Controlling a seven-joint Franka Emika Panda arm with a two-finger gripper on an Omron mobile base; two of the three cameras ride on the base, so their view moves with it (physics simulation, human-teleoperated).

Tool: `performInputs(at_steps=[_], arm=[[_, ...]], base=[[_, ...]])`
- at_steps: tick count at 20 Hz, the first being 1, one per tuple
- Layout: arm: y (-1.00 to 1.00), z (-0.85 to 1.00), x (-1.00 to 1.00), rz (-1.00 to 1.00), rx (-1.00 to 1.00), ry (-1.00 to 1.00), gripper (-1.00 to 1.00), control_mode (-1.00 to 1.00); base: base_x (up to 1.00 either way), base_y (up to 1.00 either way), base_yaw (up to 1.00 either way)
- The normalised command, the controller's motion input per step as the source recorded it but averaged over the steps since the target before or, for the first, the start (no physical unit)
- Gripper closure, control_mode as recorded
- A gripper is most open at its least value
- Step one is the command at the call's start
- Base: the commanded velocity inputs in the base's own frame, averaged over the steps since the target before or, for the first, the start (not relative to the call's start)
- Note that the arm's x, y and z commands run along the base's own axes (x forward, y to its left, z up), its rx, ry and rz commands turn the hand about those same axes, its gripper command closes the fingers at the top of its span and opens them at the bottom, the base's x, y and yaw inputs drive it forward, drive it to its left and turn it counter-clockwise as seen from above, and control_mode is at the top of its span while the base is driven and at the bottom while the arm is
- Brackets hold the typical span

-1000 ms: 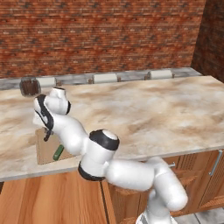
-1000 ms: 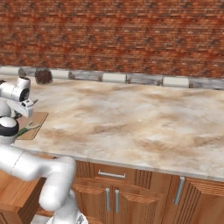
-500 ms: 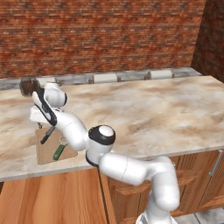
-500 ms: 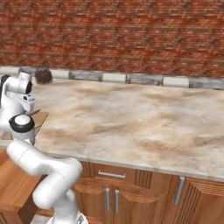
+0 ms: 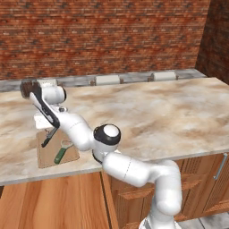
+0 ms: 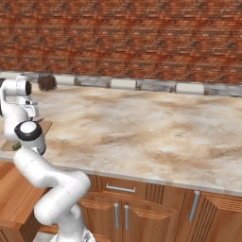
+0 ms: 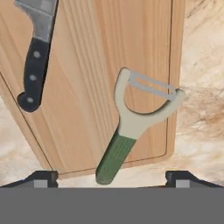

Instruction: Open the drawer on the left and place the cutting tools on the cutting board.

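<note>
Looking down through the hand view, I see the knife (image 7: 36,52) at the far left, lying flat on the cutting board (image 7: 109,52) with its dark handle toward the near edge. To its right lies the peeler (image 7: 131,118), its pale head on the wood and the end of its green handle just past the board's rim. The gripper (image 7: 112,177) hangs above them with its fingers spread apart, holding nothing. Both tools look light and rigid to me. I judge the knife best taken across its handle, since the blade is thin and likely slippery; the peeler by its green grip. Further right is the bare marble counter (image 7: 201,109). Both tools appear placed.
</note>
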Motion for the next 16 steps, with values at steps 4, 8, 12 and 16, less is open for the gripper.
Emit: performInputs(at_steps=[4, 8, 12, 16], arm=[[-1.0, 0.0, -1.0, 0.11, 0.02, -0.23, -1.0, -1.0], [-1.0, 0.0, -0.98, 0.1, 0.07, -0.29, -1.0, -1.0], [-1.0, 0.0, -0.71, 0.04, 0.11, -0.37, -1.0, -1.0], [-1.0, 0.05, -0.68, 0.02, 0.09, -0.36, -1.0, -1.0]], base=[[0.0, 0.0, 0.0], [0.0, 0.0, 0.0], [0.0, 0.0, 0.0], [0.0, 0.0, 0.0]])
